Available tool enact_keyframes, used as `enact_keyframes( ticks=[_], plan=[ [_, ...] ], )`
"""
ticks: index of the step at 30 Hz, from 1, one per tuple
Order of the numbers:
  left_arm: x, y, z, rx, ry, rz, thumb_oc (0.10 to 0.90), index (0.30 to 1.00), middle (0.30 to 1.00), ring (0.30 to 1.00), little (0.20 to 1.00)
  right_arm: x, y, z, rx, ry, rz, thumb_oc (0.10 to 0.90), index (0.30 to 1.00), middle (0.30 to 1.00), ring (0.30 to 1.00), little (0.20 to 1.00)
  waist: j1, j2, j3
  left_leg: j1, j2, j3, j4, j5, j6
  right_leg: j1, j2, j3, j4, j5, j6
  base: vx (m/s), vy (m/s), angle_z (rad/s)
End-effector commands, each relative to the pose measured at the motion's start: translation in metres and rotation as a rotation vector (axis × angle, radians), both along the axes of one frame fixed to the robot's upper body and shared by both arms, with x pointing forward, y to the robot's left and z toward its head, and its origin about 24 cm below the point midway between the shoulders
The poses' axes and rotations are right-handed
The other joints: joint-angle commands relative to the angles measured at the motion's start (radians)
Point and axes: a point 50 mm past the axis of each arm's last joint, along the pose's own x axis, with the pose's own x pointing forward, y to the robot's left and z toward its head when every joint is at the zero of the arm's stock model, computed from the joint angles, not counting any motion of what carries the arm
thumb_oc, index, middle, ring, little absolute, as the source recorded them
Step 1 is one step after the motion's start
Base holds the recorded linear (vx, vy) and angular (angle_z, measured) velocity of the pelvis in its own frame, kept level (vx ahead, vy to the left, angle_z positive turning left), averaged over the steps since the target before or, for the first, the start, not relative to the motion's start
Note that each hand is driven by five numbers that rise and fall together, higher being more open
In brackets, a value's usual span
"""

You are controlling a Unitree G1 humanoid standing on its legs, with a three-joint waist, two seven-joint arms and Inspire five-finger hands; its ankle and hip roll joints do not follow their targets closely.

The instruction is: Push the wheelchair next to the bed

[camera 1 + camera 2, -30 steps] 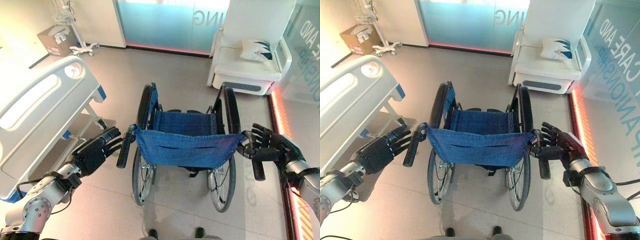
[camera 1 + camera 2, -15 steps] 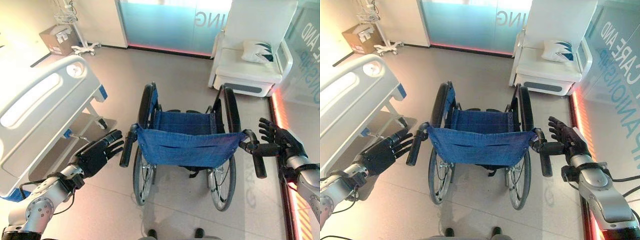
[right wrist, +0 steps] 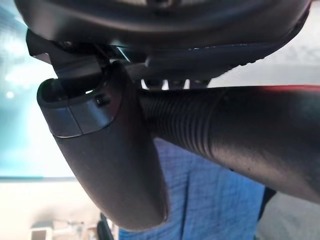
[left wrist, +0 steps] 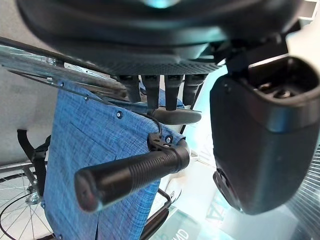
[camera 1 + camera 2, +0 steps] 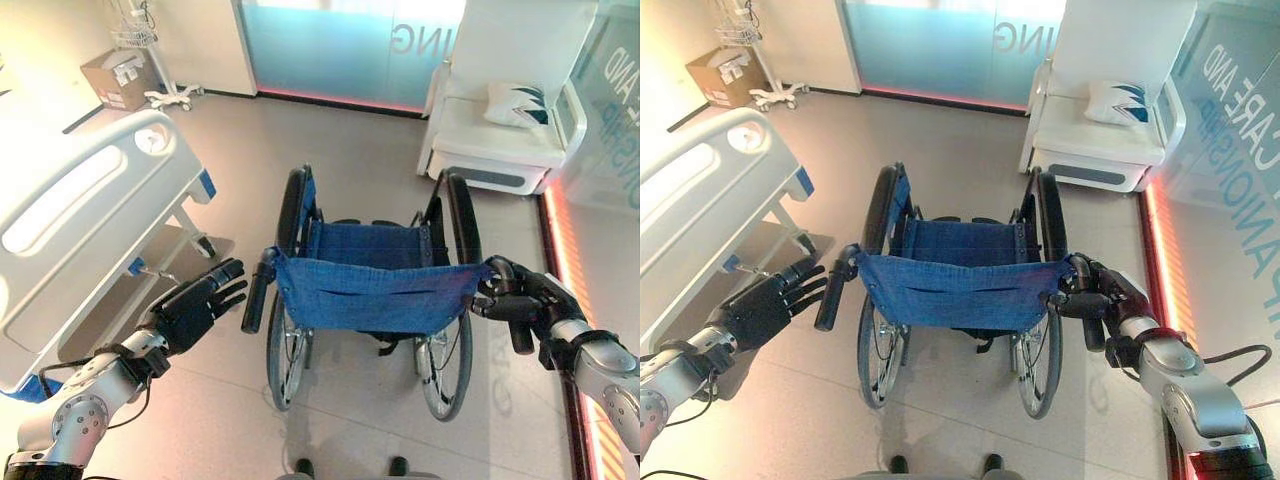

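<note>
1. One wheelchair [image 5: 375,290] stood mid-floor, its blue back toward the robot and the bed [image 5: 80,215] off to its left, well apart.
2. The right hand [image 5: 520,300], spread beside the right push handle [image 5: 515,320] half a second earlier, had moved onto that grip, still open.
3. The left hand [image 5: 195,305] had barely moved, fingers straight, just short of the left push handle [image 5: 255,295] and holding nothing.
4. With neither handle held yet, a steady push probably needed both grasps first.
5. A white armchair [image 5: 500,110] stood beyond.
</note>
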Motion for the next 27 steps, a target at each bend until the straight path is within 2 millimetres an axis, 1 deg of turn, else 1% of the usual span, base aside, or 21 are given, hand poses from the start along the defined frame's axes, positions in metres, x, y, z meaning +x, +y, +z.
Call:
enact_keyframes(
  ticks=[1,2,3,11,13,15,18,21,24,27],
  plan=[
    [0.024,-0.015,0.051,-0.003,-0.258,-0.088,0.800,0.900,0.900,0.900,0.900,0.010,0.001,0.010,-0.014,0.005,0.061,0.800,0.900,0.900,0.900,0.900,0.009,0.022,-0.024,-0.039,0.020,0.008,0.008,0.016,-0.033,-0.019,-0.044,-0.063,0.037,-0.018,0.023,0.00,0.000,0.00],
    [0.025,-0.016,0.051,0.002,-0.254,-0.093,0.800,0.900,0.900,0.900,0.900,0.011,0.001,0.010,-0.016,0.003,0.067,0.759,0.839,0.839,0.839,0.839,0.010,0.022,-0.025,-0.039,0.020,0.007,0.008,0.015,-0.033,-0.018,-0.044,-0.064,0.037,-0.018,0.023,0.00,0.000,0.00],
    [0.026,-0.017,0.052,0.004,-0.253,-0.103,0.800,0.900,0.900,0.900,0.900,0.012,0.002,0.012,-0.021,0.000,0.071,0.400,0.300,0.300,0.300,0.300,0.012,0.022,-0.024,-0.039,0.019,0.007,0.008,0.016,-0.033,-0.018,-0.044,-0.065,0.037,-0.017,0.024,0.00,0.000,0.00],
    [0.026,-0.021,0.052,0.015,-0.239,-0.134,0.800,0.900,0.900,0.900,0.900,0.011,0.001,0.014,-0.063,0.018,0.080,0.400,0.300,0.300,0.300,0.300,0.016,0.020,-0.026,-0.031,0.014,0.002,0.004,0.014,-0.031,-0.010,-0.043,-0.071,0.036,-0.018,0.026,0.00,0.000,0.00],
    [0.025,-0.022,0.049,0.033,-0.211,-0.145,0.800,0.900,0.900,0.900,0.900,0.011,0.001,0.014,-0.069,0.022,0.076,0.400,0.300,0.300,0.300,0.300,0.017,0.020,-0.025,-0.031,0.015,0.003,0.004,0.014,-0.031,-0.011,-0.043,-0.072,0.038,-0.019,0.026,0.00,0.000,0.00],
    [0.022,-0.022,0.038,0.071,-0.109,-0.152,0.800,0.900,0.900,0.900,0.900,0.011,0.002,0.015,-0.073,0.020,0.076,0.400,0.300,0.300,0.300,0.300,0.017,0.022,-0.023,-0.031,0.015,0.002,0.007,0.015,-0.030,-0.011,-0.042,-0.071,0.042,-0.020,0.026,0.00,0.000,0.00],
    [0.022,-0.019,0.034,0.110,-0.052,-0.153,0.800,0.900,0.900,0.900,0.900,0.012,0.002,0.019,-0.074,0.016,0.073,0.400,0.300,0.300,0.300,0.300,0.016,0.024,-0.019,-0.031,0.014,0.003,0.009,0.015,-0.030,-0.011,-0.042,-0.072,0.042,-0.019,0.027,0.00,0.000,0.00],
    [0.022,-0.022,0.035,0.079,-0.043,-0.178,0.800,0.900,0.900,0.900,0.900,0.013,0.002,0.024,-0.071,0.012,0.070,0.400,0.300,0.300,0.300,0.300,0.013,0.028,-0.016,-0.029,0.015,0.005,0.009,0.015,-0.031,-0.010,-0.042,-0.072,0.043,-0.020,0.029,0.00,-0.001,0.01],
    [0.021,-0.025,0.040,0.056,-0.069,-0.201,0.800,0.900,0.900,0.900,0.900,0.012,0.001,0.023,-0.071,0.013,0.070,0.400,0.300,0.300,0.300,0.300,0.011,0.032,-0.016,-0.026,0.015,0.008,0.009,0.015,-0.032,-0.008,-0.043,-0.073,0.043,-0.020,0.030,0.01,0.007,0.06],
    [0.021,-0.033,0.048,0.005,-0.113,-0.236,0.800,0.900,0.900,0.900,0.900,0.010,0.002,0.020,-0.067,0.014,0.073,0.400,0.300,0.300,0.300,0.300,0.011,0.035,-0.016,-0.024,0.014,0.012,0.007,0.015,-0.033,-0.004,-0.045,-0.079,0.041,-0.020,0.030,0.00,0.000,0.00]
  ],
)
